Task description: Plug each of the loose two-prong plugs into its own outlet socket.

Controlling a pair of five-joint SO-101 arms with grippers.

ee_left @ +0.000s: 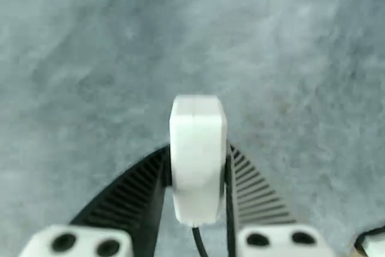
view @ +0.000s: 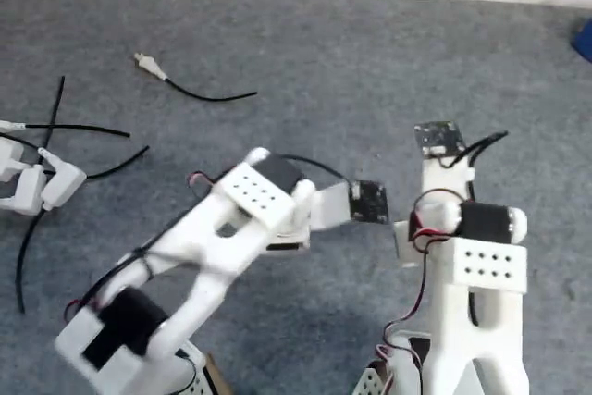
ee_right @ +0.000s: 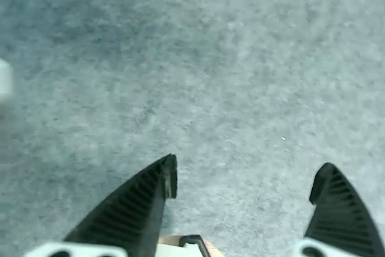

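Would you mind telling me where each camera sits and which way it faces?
High view: fixed above, looking down on the grey mat, a loose plug, a slanted arm and an upright arm.
Left wrist view: on the left arm, looking past the left gripper, shut on a white outlet socket.
Right wrist view: on the right arm, looking past the open right gripper.
Shared: all show the grey mat.

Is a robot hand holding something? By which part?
The left gripper pinches a white corded block by its two sides. The right gripper holds nothing.
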